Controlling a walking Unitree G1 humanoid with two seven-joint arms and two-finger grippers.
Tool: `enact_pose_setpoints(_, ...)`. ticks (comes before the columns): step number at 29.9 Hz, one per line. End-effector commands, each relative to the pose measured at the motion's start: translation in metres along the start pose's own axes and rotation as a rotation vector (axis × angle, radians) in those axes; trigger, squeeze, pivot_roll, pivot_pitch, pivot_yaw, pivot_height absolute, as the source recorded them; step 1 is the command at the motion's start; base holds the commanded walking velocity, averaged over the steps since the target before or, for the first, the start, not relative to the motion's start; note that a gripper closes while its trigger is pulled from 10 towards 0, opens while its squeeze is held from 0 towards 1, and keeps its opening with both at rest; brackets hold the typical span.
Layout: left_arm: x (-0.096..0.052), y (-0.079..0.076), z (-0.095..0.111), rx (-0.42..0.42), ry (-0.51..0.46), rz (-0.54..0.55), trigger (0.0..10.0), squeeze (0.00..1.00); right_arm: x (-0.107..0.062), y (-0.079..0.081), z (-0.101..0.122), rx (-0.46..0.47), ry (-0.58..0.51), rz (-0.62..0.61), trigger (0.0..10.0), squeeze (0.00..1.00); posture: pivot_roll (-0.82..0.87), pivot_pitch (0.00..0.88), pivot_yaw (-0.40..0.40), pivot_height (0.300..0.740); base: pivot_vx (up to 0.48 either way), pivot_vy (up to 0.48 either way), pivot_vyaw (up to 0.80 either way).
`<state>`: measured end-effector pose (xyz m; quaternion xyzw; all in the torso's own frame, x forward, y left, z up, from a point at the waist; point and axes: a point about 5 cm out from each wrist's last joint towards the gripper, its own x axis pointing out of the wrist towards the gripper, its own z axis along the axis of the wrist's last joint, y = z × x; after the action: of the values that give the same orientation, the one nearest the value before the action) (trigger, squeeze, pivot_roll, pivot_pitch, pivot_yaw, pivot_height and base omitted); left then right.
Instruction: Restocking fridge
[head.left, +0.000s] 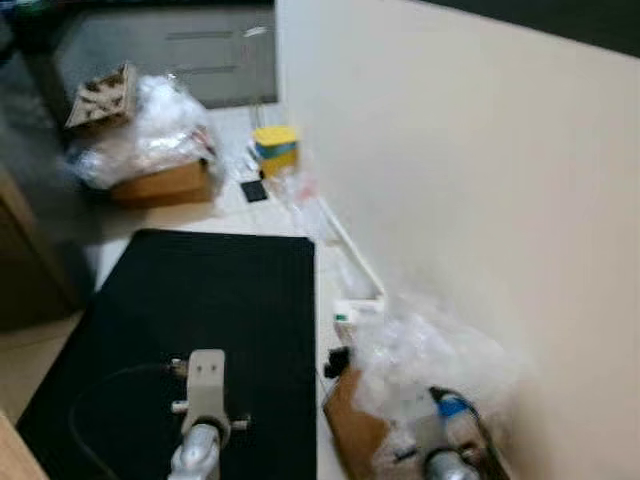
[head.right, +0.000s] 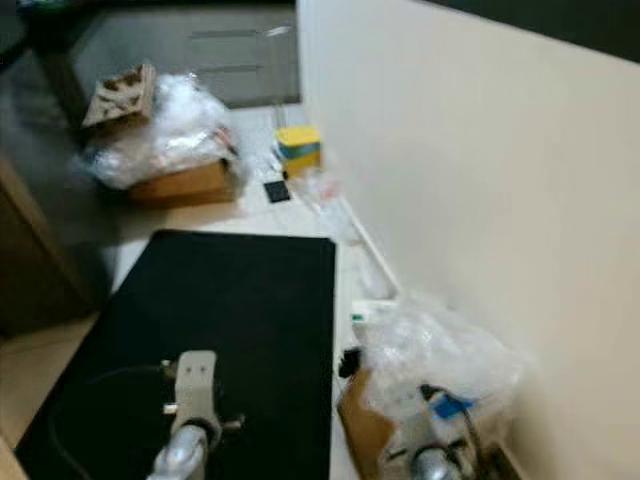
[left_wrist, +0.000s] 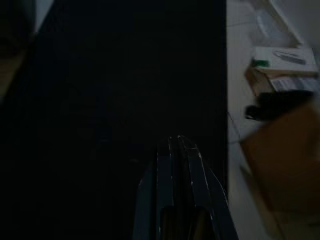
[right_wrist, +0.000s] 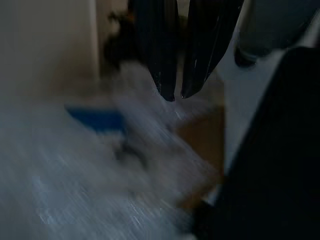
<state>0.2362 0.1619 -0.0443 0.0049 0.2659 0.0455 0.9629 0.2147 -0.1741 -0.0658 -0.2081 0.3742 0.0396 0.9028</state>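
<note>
Looking down a floor strip beside a cream wall (head.left: 470, 180). A black mat (head.left: 200, 330) lies on the floor. The left arm (head.left: 205, 410) hangs over the mat; left pincer (left_wrist: 182, 150) fingers together. The right pincer (right_wrist: 177, 92) hangs above a box (head.left: 355, 425) of crumpled plastic (head.left: 420, 355) against the wall, its fingers nearly touching. Farther along sits a second box (head.left: 165, 185) heaped with plastic, and a yellow pack (head.left: 275, 145). Fridge: cannot tell where.
</note>
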Motion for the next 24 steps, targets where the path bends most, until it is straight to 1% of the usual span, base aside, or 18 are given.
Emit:
enact_pose_setpoints(1, -0.0006, -0.0010, -0.0017, 0.014, 0.007, -0.009, 10.0, 0.00, -0.0015, -0.0071, -0.0088, 0.011, 0.025, -0.020, 10.0, 0.00, -0.05, 0.008, -0.009, 0.740, 0.379, 0.000, 0.00)
enact_pose_setpoints(8, -0.0009, -0.0032, -0.0023, 0.012, 0.010, -0.011, 10.0, 0.00, -0.0013, -0.0107, -0.0093, 0.010, 0.025, -0.028, 10.0, 0.00, -0.05, 0.006, -0.010, 0.740, 0.374, 0.000, 0.00)
enact_pose_setpoints(24, 0.0003, -0.0019, 0.0002, 0.015, 0.003, -0.012, 10.0, 0.00, -0.0013, -0.0092, -0.0093, 0.008, 0.031, -0.031, 10.0, 0.00, -0.05, 0.003, -0.005, 0.740, 0.372, 0.000, 0.00)
